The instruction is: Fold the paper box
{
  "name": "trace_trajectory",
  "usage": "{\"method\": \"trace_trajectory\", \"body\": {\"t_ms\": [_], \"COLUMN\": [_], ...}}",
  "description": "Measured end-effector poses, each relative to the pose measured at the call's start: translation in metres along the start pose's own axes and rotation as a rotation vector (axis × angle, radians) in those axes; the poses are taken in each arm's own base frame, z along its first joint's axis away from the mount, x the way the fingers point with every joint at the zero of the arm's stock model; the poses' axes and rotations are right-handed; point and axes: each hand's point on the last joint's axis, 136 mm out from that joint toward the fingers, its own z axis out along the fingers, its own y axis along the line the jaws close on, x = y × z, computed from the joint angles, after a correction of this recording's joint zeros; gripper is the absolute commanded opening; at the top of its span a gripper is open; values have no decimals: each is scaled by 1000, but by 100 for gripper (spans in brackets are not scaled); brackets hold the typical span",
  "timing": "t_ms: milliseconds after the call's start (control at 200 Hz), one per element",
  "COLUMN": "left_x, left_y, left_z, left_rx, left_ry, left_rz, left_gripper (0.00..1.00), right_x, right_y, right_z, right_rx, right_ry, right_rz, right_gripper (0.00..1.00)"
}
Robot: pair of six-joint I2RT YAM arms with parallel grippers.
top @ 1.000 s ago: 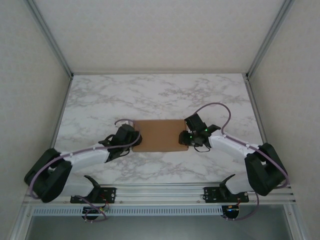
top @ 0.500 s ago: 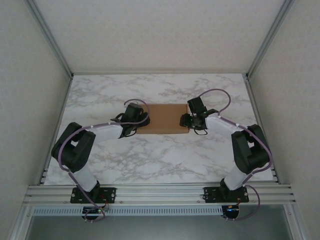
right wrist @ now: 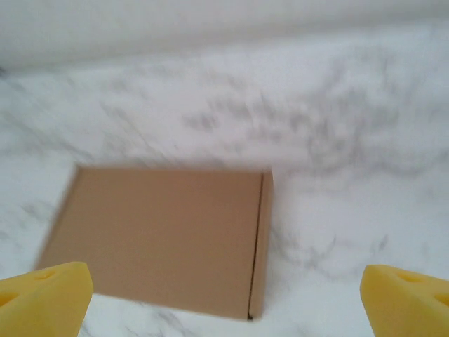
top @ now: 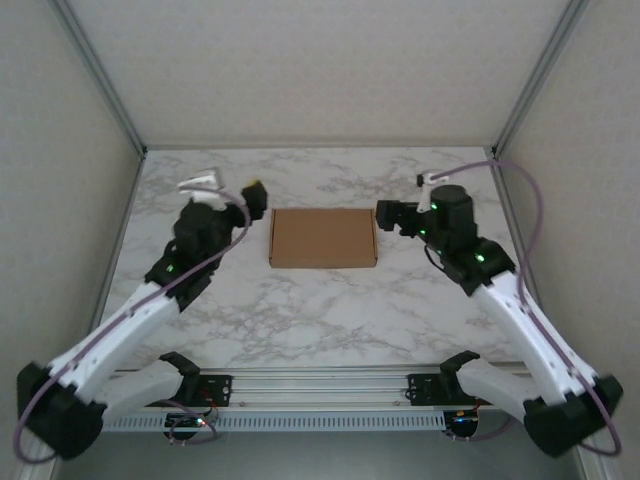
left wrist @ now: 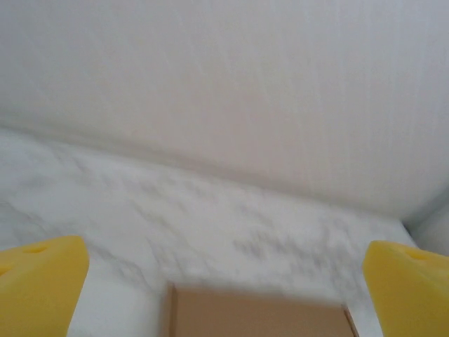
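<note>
Top external, paper box [top: 323, 238] shut, flat on marble table [top: 300, 320]

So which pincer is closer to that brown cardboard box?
The right pincer: from above it sits just beside the right edge of the flat brown cardboard box, while the left pincer stands off beyond its far left corner.

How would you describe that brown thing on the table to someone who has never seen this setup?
Start at the white marble table inside the pale-walled booth. Near its middle, between the left arm and the right arm, lies the paper box. It is flat, rectangular, plain brown cardboard, while the arms are black and white.
</note>
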Motion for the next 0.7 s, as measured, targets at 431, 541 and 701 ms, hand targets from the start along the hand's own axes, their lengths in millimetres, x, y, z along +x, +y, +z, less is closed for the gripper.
{"method": "trace_trajectory", "body": {"t_ms": [431, 541, 701], "left_x": [150, 157, 155], "left_y": [206, 218, 211], "left_z": [-11, 0, 25], "left_rx": [-317, -312, -253], "left_ry": [192, 184, 165], "left_rz": [373, 299, 254], "left_gripper": [100, 100, 100], "right_x": [98, 124, 164], "right_y": [-38, -78, -145], "right_z": [53, 66, 73], "right_rx": [45, 135, 280], "right_ry": [4, 21, 66], "right_rz": [-354, -354, -258], "right_gripper": [99, 99, 99]}}
